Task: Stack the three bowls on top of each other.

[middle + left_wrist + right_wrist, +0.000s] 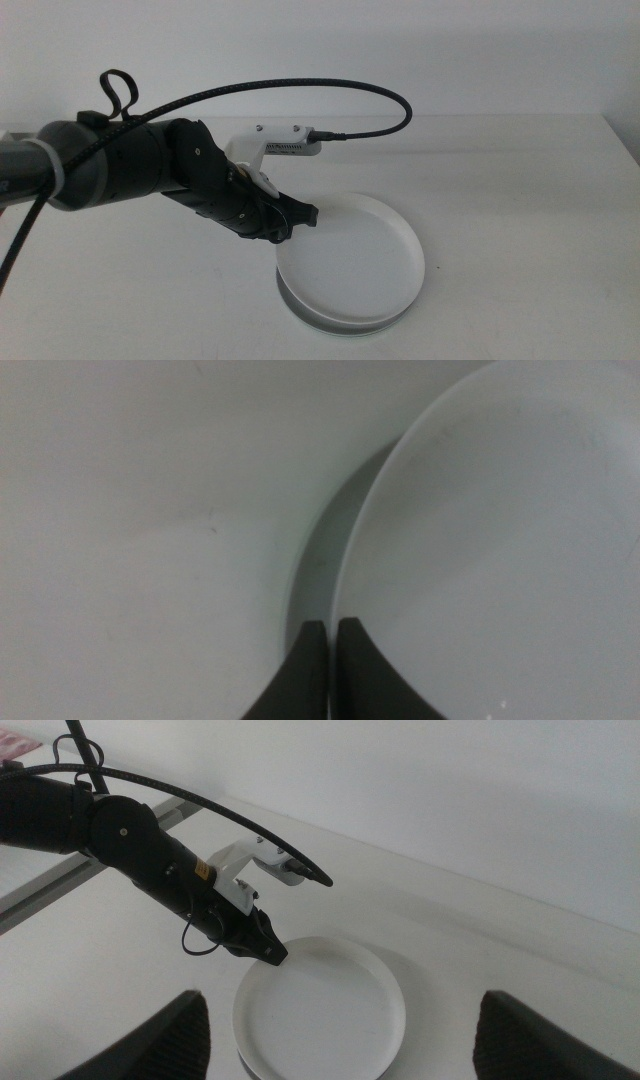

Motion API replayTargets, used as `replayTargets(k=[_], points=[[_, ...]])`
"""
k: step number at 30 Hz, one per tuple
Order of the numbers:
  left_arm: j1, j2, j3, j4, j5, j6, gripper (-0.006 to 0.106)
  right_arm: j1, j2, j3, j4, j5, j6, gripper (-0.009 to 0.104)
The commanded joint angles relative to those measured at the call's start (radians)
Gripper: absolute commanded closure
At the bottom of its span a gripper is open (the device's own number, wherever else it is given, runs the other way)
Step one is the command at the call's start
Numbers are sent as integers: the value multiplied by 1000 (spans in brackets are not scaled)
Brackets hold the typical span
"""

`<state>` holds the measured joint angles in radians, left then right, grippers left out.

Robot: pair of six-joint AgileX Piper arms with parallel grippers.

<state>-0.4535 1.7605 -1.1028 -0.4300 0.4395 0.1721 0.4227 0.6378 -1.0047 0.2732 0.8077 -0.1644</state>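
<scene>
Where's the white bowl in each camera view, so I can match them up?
Middle view: white bowl lies right of centre, low, atop a grey bowl.
Left wrist view: it fills the right side.
Right wrist view: it lies low at centre.
Shared landmark: the left gripper at its rim.
</scene>
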Motion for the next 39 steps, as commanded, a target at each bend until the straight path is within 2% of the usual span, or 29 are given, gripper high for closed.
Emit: replayTargets(k=[1, 3, 6, 14, 16, 24, 32, 39], points=[[-4, -46, -21, -29, -32, -7, 104, 2, 3, -22, 7, -77, -8, 13], [-4, -46, -21, -29, -31, 12, 100, 2, 3, -22, 7, -77, -8, 13], [-4, -46, -21, -29, -9, 24, 89, 2, 3, -22, 7, -77, -8, 13], [7, -105, -72, -13, 55, 69, 23, 2, 3, -22, 7, -77, -8, 13], [19, -148, -89, -10, 69, 69, 11, 2, 3, -22, 7, -77, -8, 13], [114, -382, -98, 86, 153, 38, 10, 2, 3, -22, 7, -77, -8, 13], [246, -611, -98, 227, 235, -58, 10, 2, 3, -22, 7, -77, -8, 13], [271, -722, -98, 276, 206, -68, 10, 2, 3, -22, 7, -77, -8, 13]])
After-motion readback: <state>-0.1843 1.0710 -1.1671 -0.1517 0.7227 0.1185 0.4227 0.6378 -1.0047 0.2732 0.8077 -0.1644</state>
